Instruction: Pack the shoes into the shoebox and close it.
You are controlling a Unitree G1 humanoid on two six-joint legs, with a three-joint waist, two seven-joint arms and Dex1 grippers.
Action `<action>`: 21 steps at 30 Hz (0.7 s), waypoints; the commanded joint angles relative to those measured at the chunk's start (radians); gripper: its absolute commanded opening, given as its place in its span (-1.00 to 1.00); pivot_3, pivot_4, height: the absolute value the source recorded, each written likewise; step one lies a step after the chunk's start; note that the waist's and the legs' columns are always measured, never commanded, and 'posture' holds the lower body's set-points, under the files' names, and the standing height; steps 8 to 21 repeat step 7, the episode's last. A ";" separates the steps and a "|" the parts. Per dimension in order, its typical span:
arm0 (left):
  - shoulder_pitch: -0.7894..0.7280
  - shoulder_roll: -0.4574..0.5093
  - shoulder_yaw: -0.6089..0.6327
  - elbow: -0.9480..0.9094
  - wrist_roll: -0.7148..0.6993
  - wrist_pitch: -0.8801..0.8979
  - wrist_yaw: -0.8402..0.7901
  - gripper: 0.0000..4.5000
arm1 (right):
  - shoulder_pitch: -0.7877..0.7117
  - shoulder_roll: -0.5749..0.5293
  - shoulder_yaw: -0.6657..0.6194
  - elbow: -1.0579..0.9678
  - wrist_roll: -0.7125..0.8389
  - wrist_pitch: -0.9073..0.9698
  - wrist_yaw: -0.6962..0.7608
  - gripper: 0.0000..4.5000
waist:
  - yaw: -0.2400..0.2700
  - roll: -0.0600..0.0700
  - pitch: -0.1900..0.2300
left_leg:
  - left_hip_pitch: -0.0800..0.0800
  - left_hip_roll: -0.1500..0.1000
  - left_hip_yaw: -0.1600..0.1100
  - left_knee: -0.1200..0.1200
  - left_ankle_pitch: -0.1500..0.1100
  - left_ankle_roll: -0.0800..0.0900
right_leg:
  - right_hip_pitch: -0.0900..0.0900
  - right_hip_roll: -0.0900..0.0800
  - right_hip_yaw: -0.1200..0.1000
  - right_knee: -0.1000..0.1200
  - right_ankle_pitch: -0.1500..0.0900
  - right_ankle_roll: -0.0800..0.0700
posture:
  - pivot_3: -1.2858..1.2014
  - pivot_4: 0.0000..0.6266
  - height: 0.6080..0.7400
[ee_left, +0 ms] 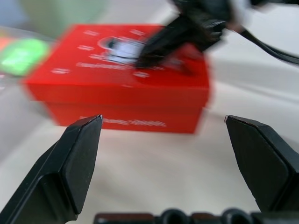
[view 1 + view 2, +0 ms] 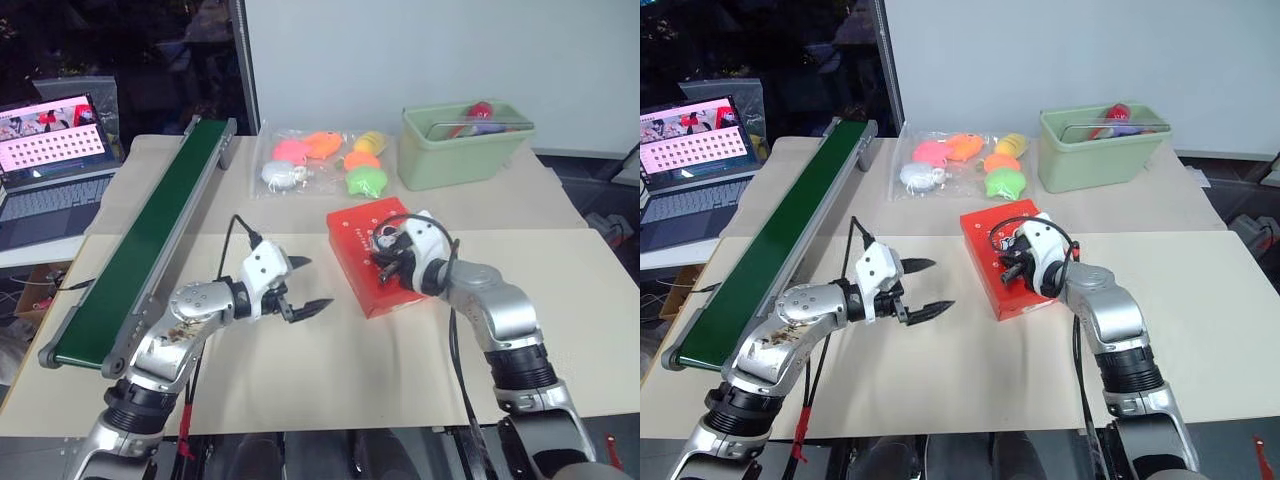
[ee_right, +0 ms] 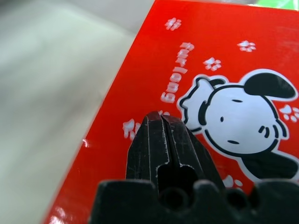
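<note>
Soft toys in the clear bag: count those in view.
5 at least: pink, orange, white, orange and green, between conveyor and bin; others may be hidden.

We see the shoebox point(image 2: 362, 262), an orange-red rectangular carton, lying flat on the pale surface point(image 2: 330, 370) with its lid down and closed. The lid carries a white cartoon dog with black ears, small white paw prints and white lettering; more white lettering runs along one side wall.

My shoebox point(image 3: 154, 60) looks like glossy red cardboard, smooth under my matt black ribbed fingers point(image 3: 163, 149). The table point(image 2: 330, 370) wears matt beige cloth; the bin point(image 2: 455, 155) is smooth plastic.
</note>
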 commanded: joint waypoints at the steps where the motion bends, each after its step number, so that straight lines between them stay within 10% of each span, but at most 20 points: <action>1: -0.015 -0.048 0.107 -0.021 -0.034 0.054 0.125 1.00 | -0.044 0.013 -0.287 -0.098 0.157 0.028 -0.101 -0.98 | 0.005 0.000 0.000 | -0.001 0.000 0.000 0.000 0.000 0.000 | 0.000 0.000 0.000 0.000 0.000 0.000 | 0.03 -0.52 0.83; 21: 0.009 -0.085 0.156 -0.047 -0.029 0.116 0.234 1.00 | 0.042 -0.009 -0.433 -0.170 0.237 0.044 -0.178 -0.98 | 0.016 0.000 0.000 | -0.001 0.000 0.000 0.000 0.000 0.000 | 0.000 -0.001 -0.001 -0.001 0.000 0.000 | 0.03 -0.52 0.83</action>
